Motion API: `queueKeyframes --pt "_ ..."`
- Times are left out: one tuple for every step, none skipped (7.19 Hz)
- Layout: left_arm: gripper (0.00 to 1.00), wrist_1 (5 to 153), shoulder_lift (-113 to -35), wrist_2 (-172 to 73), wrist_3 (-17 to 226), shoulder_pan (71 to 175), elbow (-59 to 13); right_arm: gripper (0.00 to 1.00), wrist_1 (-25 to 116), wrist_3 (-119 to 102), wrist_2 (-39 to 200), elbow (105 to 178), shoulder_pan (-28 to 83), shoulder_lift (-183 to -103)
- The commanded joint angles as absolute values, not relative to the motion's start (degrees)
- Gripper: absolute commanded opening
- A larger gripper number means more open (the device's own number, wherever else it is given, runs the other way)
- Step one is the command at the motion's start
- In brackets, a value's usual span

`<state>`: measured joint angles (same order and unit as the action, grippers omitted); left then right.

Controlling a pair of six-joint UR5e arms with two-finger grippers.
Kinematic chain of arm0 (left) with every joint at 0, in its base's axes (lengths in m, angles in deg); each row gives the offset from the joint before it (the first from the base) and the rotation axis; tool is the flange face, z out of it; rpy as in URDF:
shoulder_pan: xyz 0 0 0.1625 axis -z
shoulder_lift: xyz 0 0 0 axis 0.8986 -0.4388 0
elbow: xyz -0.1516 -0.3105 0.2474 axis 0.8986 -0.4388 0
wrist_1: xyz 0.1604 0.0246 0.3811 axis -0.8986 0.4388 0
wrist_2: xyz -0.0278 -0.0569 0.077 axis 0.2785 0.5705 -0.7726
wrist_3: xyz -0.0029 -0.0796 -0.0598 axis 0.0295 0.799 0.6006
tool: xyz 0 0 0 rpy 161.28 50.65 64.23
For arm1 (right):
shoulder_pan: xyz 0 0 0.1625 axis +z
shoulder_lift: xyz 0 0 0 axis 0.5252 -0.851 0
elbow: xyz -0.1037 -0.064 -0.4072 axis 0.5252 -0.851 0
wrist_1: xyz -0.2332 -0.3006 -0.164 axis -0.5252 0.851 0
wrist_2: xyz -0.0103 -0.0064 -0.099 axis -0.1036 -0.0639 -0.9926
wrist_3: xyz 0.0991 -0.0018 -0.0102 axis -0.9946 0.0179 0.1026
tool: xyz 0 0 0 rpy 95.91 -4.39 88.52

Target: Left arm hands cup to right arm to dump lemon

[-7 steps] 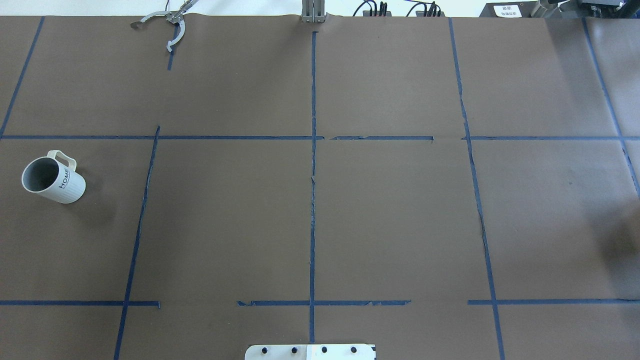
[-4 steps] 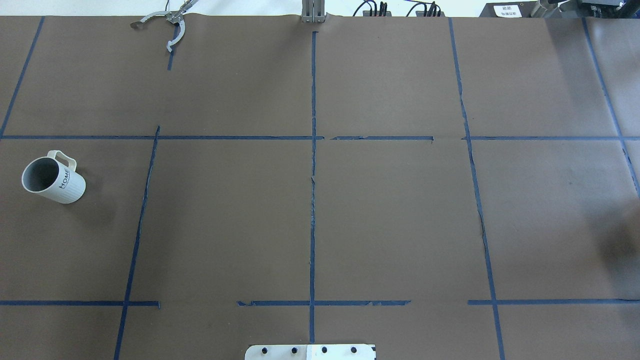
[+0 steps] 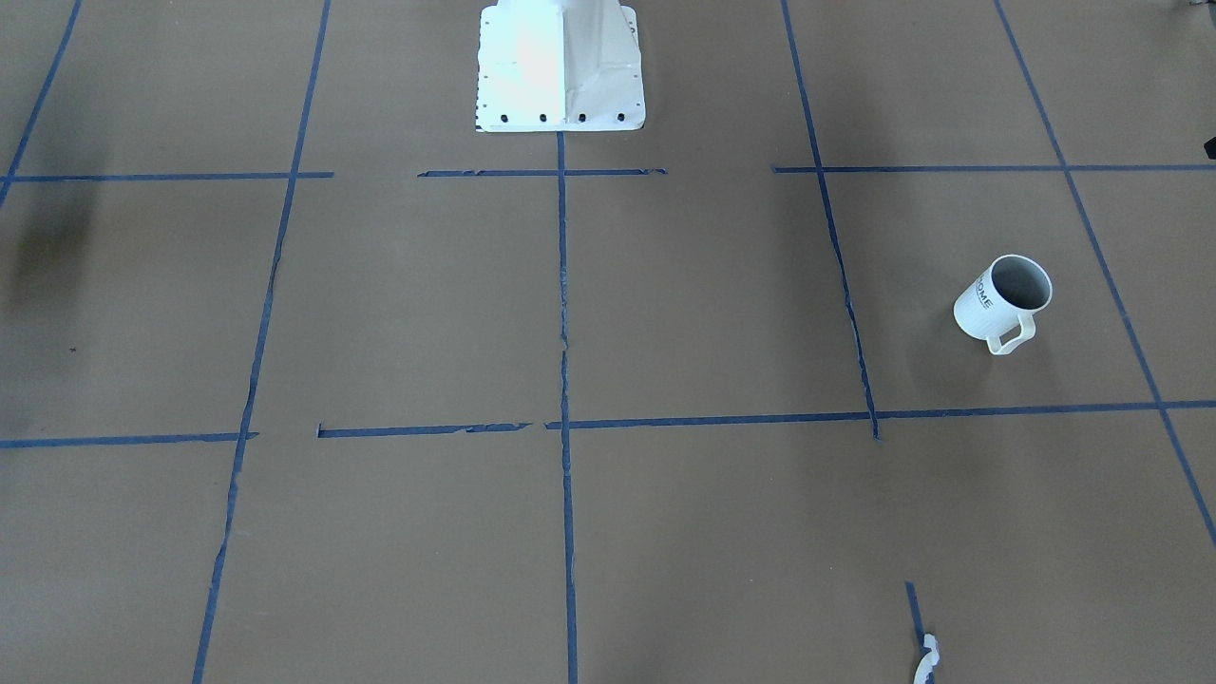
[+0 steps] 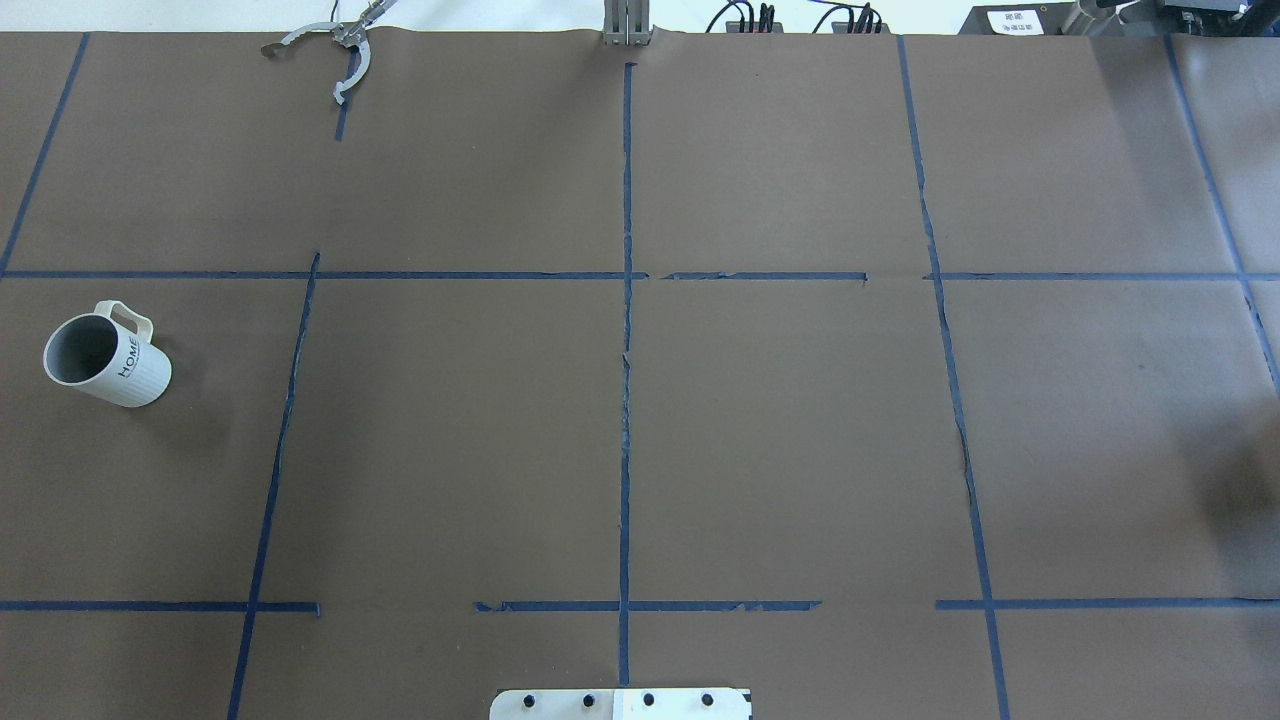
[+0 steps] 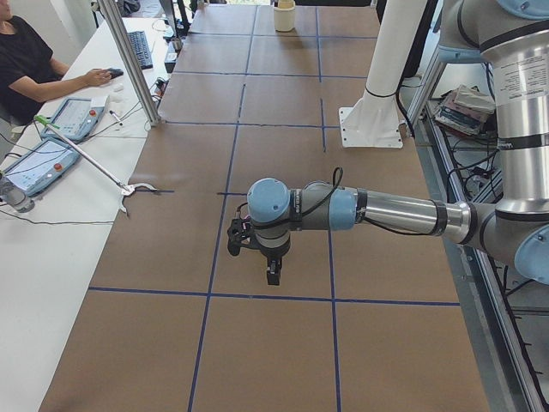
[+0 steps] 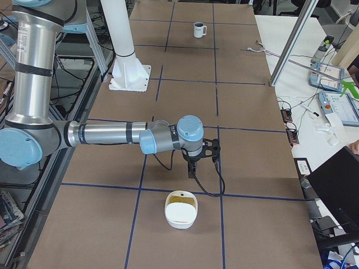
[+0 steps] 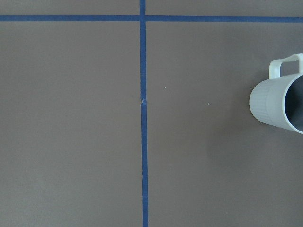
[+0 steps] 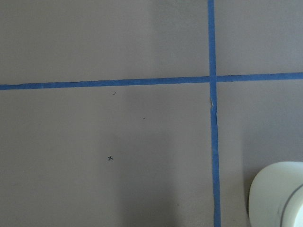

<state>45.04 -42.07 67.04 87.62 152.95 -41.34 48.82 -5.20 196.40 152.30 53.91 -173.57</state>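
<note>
The white ribbed cup (image 4: 110, 360) with "HOME" lettering stands upright at the table's left side, handle toward the far edge. It also shows in the front view (image 3: 1002, 299), in the left wrist view (image 7: 279, 101) and far off in the right side view (image 6: 198, 29). Its inside looks grey; no lemon shows in it. The left gripper (image 5: 272, 273) hangs above the table, fingers down, and shows only in the left side view, so I cannot tell whether it is open or closed. The right gripper (image 6: 192, 171) hangs just behind a white container and shows only in the right side view; I cannot tell whether it is open or closed.
A white container (image 6: 180, 209) with a yellowish patch inside sits at the table's right end, and its rim shows in the right wrist view (image 8: 279, 196). Metal tongs (image 4: 340, 55) lie at the far edge. The white robot base (image 3: 560, 66) stands mid-table. An operator (image 5: 34, 69) sits beyond.
</note>
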Motion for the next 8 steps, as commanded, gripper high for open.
queueKeyframes --pt "1.00 48.3 -42.1 66.8 87.4 152.8 -40.9 1.00 48.6 -5.1 198.3 154.1 53.9 -174.6" --pt "1.00 48.3 -41.8 66.7 87.4 152.8 -41.1 1.00 48.7 -5.1 198.4 154.5 53.9 -174.6" --pt "1.00 48.2 -41.7 66.9 87.4 152.8 -40.6 1.00 49.3 -5.2 198.2 154.2 53.9 -175.3" --pt "1.00 47.6 -42.1 66.8 87.4 152.7 -40.0 1.00 49.2 -5.2 198.0 154.3 53.7 -174.8" --pt "1.00 47.5 -41.8 67.1 87.5 152.6 -39.2 1.00 48.8 -5.2 197.8 154.4 53.8 -174.8" --pt "1.00 47.4 -41.7 66.9 87.4 152.6 -39.7 1.00 49.1 -5.2 196.3 154.0 53.7 -174.5" --pt "1.00 47.5 -41.7 66.8 87.4 152.5 -41.5 1.00 48.7 -5.2 195.5 154.4 53.7 -174.6" --pt "1.00 47.4 -40.8 66.8 87.4 152.4 -42.9 1.00 48.7 -5.3 196.2 154.8 53.7 -175.4"
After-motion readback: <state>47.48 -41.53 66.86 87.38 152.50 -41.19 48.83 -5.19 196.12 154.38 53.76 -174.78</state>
